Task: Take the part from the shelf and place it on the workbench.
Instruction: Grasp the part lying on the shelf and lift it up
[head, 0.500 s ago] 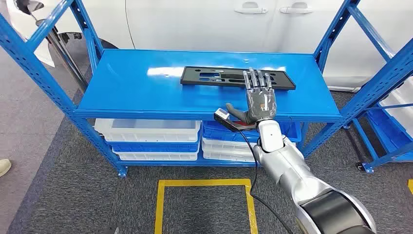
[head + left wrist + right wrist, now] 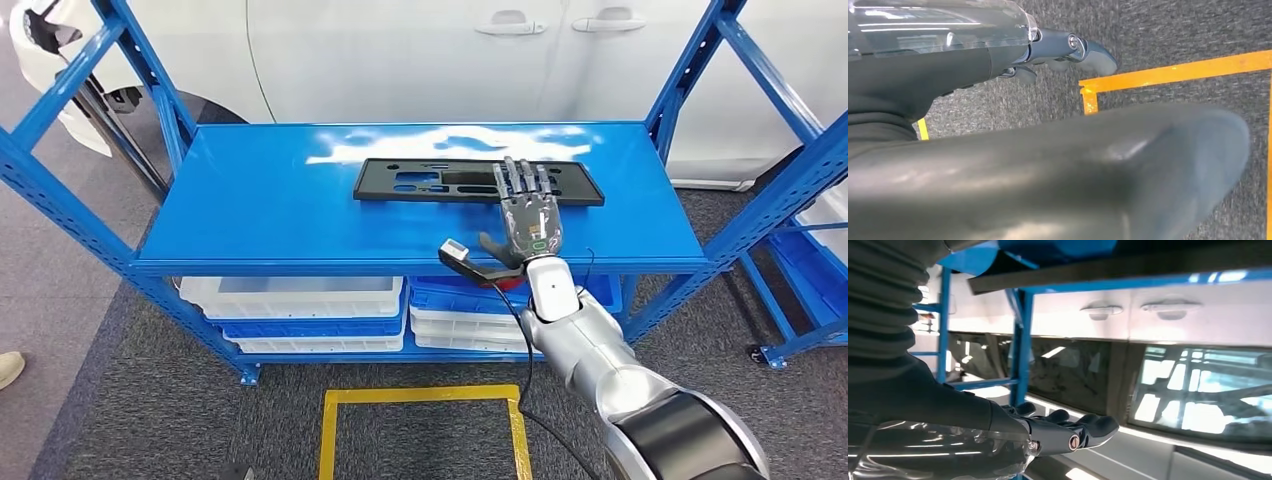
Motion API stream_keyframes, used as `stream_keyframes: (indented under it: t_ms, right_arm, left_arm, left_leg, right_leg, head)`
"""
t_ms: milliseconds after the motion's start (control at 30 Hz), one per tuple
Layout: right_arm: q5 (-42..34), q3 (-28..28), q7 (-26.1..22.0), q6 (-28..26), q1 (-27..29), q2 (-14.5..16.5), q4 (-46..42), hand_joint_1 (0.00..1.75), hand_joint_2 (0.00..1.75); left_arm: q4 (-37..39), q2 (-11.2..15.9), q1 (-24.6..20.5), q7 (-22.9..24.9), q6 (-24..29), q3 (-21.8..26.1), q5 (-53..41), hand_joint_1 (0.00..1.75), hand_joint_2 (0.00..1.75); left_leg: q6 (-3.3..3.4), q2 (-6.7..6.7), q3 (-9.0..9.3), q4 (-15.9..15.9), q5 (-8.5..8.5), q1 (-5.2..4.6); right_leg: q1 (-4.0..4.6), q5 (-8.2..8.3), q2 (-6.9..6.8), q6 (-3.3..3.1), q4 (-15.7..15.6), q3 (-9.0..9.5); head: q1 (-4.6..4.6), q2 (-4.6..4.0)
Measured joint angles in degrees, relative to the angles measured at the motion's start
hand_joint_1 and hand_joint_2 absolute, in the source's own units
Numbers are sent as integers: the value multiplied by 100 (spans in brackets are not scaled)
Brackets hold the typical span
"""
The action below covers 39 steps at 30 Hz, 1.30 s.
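While flat: one part [image 2: 478, 181], one shelf [image 2: 270, 215].

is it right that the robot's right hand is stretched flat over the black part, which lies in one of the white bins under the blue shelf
Not quite. The right hand does stretch flat over the black part, but the part lies on top of the blue shelf, not in a white bin below it. The head view shows this.

Part [image 2: 450, 182] lies on shelf [image 2: 250, 210], bins [image 2: 300, 300] underneath.
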Motion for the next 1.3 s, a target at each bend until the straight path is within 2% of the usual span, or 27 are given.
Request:
stream_keyframes:
  t_ms: [67, 100, 133, 233, 300, 333, 400, 433, 467, 500, 633, 667, 700, 767, 800, 833, 867, 967, 1000, 1033, 1100, 1133, 1167, 1200, 1267, 1300]
  right_arm:
    - [1, 118, -38, 4, 6, 61, 63, 0, 175]
    - [1, 181, -59, 6, 2, 96, 89, 0, 175]
    - [1, 243, -85, 8, 0, 125, 112, 0, 175]
    - [1, 388, -135, 8, -1, 183, 153, 0, 175]
    - [1, 447, -132, 7, -18, 200, 163, 0, 175]
    - [1, 469, -132, 6, -25, 200, 169, 0, 175]
    - [1, 509, -133, 6, -18, 201, 189, 0, 175]
    - [1, 531, -140, 5, -2, 201, 202, 0, 175]
    - [1, 546, -148, 5, 13, 201, 211, 0, 175]
    - [1, 558, -154, 4, 23, 201, 217, 0, 175]
    - [1, 570, -162, 3, 29, 201, 221, 0, 175]
    - [1, 589, -174, 3, 29, 202, 223, 0, 175]
    - [1, 628, -190, 2, 27, 204, 225, 0, 175]
    - [1, 843, -228, -1, 35, 265, 216, 0, 175]
    - [1, 955, -240, -2, 40, 304, 203, 0, 175]
    - [1, 1063, -250, -2, 45, 355, 184, 0, 175]
    - [1, 1122, -255, -2, 46, 396, 166, 0, 175]
    - [1, 1311, -269, -1, 88, 518, 143, 0, 175]
    - [1, 1372, -272, -1, 116, 546, 143, 0, 175]
    - [1, 1422, -272, -1, 139, 569, 143, 0, 175]
    - [1, 1501, -281, -1, 160, 605, 140, 0, 175]
    - [1, 1530, -295, -1, 159, 618, 137, 0, 175]
    - [1, 1556, -313, -1, 156, 626, 133, 0, 175]
    - [1, 1581, -335, -1, 157, 632, 130, 0, 175]
    - [1, 1642, -372, 0, 163, 647, 128, 0, 175]
    - [1, 1682, -384, 2, 165, 654, 128, 15, 175]
  left_arm:
    - [1, 2, 11, 1, 3, -1, 0, 0, 0]
    - [2, 2, 10, 1, 4, -1, 0, 0, 0]
    - [3, 2, 9, 2, 5, -2, 0, 0, 0]
    - [4, 1, 6, 4, 6, -2, 0, 0, 0]
    - [4, 2, 3, 2, 6, -2, 0, 0, 0]
    - [4, 3, -3, 1, 7, -2, 1, 0, 0]
    - [4, 5, -14, 0, 9, -2, 3, 0, 0]
    - [4, 6, -14, 0, 10, -2, 4, 0, 0]
    - [4, 6, -11, 0, 10, -2, 4, 0, 0]
    - [4, 6, -9, 0, 10, -2, 4, 0, 0]
    - [4, 6, -6, 0, 10, -1, 4, 0, 0]
    - [4, 6, -3, 0, 10, -1, 5, 0, 0]
    - [4, 5, -1, -1, 10, -1, 7, 0, 0]
    - [12, -7, -5, -6, 17, -2, 13, 0, 0]
    - [16, -11, -10, -10, 22, -2, 15, 0, 0]
    - [20, -15, -17, -16, 27, -2, 16, 0, 0]
    - [20, -14, -23, -20, 29, -3, 14, 0, 0]
    - [20, -15, -31, -31, 31, -6, 3, 0, 0]
    - [20, -13, -26, -33, 31, -7, 0, 0, 0]
    - [20, -8, -22, -37, 31, -7, 0, 0, 0]
    - [20, 5, -19, -46, 29, -7, -1, 0, 0]
    - [21, 10, -19, -51, 27, -8, -2, 0, 0]
    - [22, 13, -24, -56, 23, -9, -3, 0, 0]
    - [23, 13, -23, -60, 19, -10, -5, 0, 0]
    - [25, 13, -11, -63, 12, -14, -11, 0, 0]
    - [26, 13, -2, -64, 10, -17, -15, 0, 0]
  left_leg:
    - [-19, 10, 168, -747, 583, 19]
    - [3, 18, 252, -1078, 780, 12]
    - [45, 24, 298, -1273, 897, 4]
    - [198, 19, 355, -1368, 884, -16]
    - [269, 9, 449, -1401, 845, -6]
    - [296, 8, 496, -1415, 820, 0]
    - [329, 4, 568, -1418, 751, -6]
    - [333, -3, 611, -1418, 710, -11]
    - [335, -9, 647, -1417, 678, -15]
    - [335, -15, 675, -1417, 655, -17]
    - [334, -20, 700, -1417, 638, -19]
    - [333, -23, 736, -1417, 613, -23]
    - [328, -28, 796, -1418, 571, -29]
    - [242, -26, 957, -1411, 444, -51]
    - [193, -19, 999, -1364, 386, -55]
    - [142, -11, 969, -1226, 317, -56]
    - [115, -7, 851, -975, 220, -51]
    - [36, -3, 202, 65, -175, -15]
    - [18, -2, 56, 206, -195, -6]
    - [4, -1, 14, 131, -78, -2]
    - [-12, 4, 195, -561, 474, 11]
    - [-14, 6, 314, -926, 685, 10]
    - [12, 15, 398, -1194, 773, 4]
    - [56, 22, 430, -1314, 809, -2]
    - [164, 34, 435, -1332, 776, -9]
    - [200, 34, 447, -1333, 820, -2]
  right_leg:
    - [-16, -132, 1, 46, 29, 145]
    - [-14, -187, 2, 75, 44, 185]
    - [-8, -230, 3, 107, 52, 199]
    - [1, -288, 1, 203, 98, 201]
    - [-15, -338, -4, 258, 407, 70]
    - [-23, -411, -6, 278, 725, -111]
    - [-29, -670, -6, 307, 1494, -624]
    - [-28, -764, -7, 314, 1751, -844]
    - [-28, -813, -7, 317, 1894, -991]
    - [-28, -812, -7, 315, 1932, -1063]
    - [-27, -769, -7, 312, 1891, -1078]
    - [-23, -627, -6, 293, 1702, -1026]
    - [-6, -356, -7, 249, 1330, -914]
    - [45, 198, -7, 104, 401, -603]
    - [56, 337, -8, 40, 101, -464]
    - [53, 339, -9, -8, -17, -377]
    - [34, 317, -9, -30, -39, -313]
    - [29, 226, -5, -58, -45, -214]
    - [27, 191, -2, -53, -40, -180]
    - [22, 151, 0, -40, -32, -137]
    - [6, 53, 0, -1, -1, -33]
    - [4, 7, -1, 24, 19, 10]
    - [9, -30, -1, 51, 43, 26]
    - [20, -59, -2, 81, 66, 25]
    - [39, -100, -2, 139, 95, 8]
    - [37, -135, -3, 170, 116, 11]
  head:
    - [1, -1]
    - [1, -1]
    - [0, -1]
    - [1, -1]
    - [1, 0]
    - [1, 0]
    - [1, 0]
    - [1, 0]
    - [1, 0]
    - [1, 0]
    - [1, 0]
    - [1, 0]
    - [1, 0]
    - [1, 0]
    - [1, 0]
    - [1, 0]
    - [1, 0]
    - [1, 0]
    - [1, 0]
    - [1, 0]
    - [1, 0]
    - [1, 0]
    - [1, 0]
    - [1, 0]
    - [1, 0]
    - [1, 0]
